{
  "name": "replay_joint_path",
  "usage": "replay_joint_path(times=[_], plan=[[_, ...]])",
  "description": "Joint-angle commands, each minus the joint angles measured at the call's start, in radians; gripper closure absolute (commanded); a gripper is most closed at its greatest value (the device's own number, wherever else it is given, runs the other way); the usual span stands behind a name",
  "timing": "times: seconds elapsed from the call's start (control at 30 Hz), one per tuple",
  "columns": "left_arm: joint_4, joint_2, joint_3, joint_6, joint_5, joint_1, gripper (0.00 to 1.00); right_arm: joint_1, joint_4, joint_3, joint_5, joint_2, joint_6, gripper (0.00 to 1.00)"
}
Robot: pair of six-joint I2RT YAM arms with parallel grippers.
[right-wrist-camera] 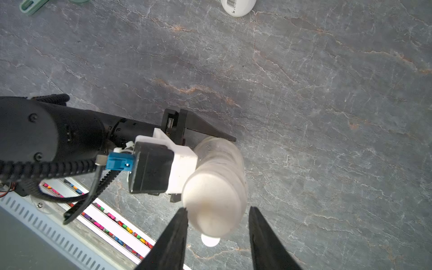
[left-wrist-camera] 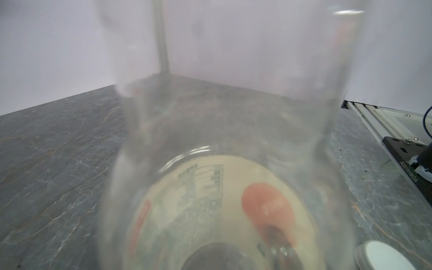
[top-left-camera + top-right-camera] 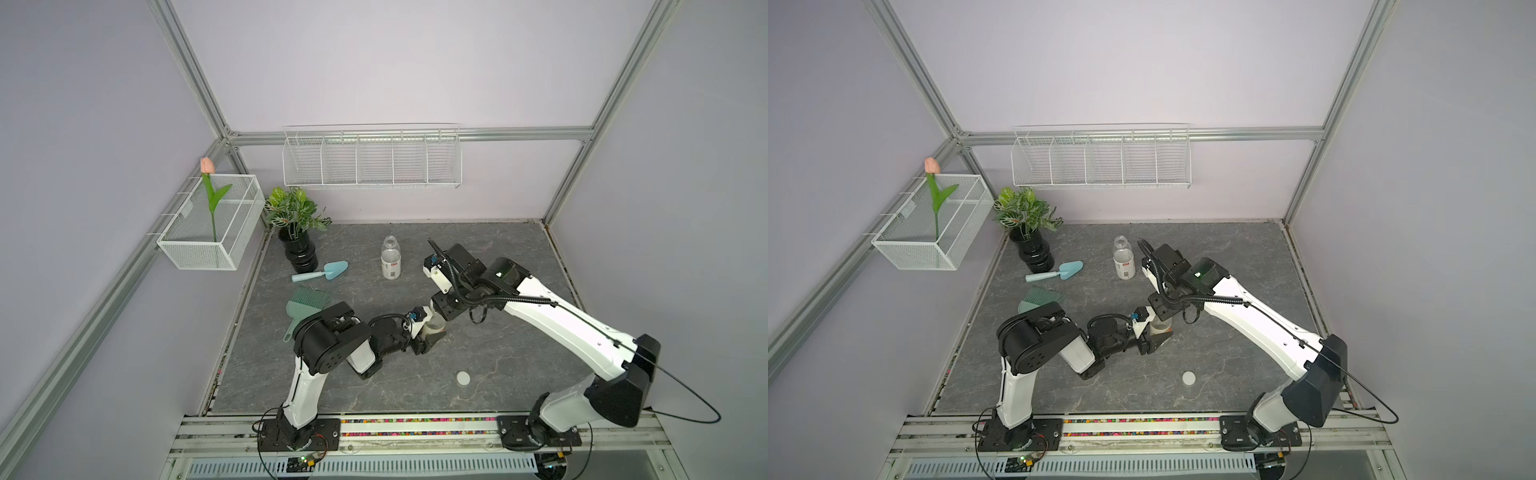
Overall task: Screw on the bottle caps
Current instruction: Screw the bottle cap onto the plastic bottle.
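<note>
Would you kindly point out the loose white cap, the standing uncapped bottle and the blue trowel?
loose white cap [image 3: 463, 377], in a top view, centre of its top
standing bottle [image 3: 391, 264], in a top view, on its label
blue trowel [image 3: 333, 270], in a top view, on its blade

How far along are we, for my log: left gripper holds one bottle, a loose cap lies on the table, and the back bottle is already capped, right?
Not quite: both top views show the back bottle with its neck open, not capped. The rest holds: the left gripper holds one bottle and a loose cap lies on the table.
</note>
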Motion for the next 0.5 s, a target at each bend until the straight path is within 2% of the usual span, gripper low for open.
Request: replay_joint_path(times=[0.0, 0.47], plan=[[-0.087, 0.031, -0.007, 0.002, 0.016, -0.008, 0.33, -0.024, 0.021, -0.021, -0.005, -0.023, 0.026, 0.56], [-0.084, 0.029, -0.017, 0.03, 0.002, -0.019, 0.33, -0.052, 0.036, -0.009, -0.039, -0.016, 0.044, 0.61]])
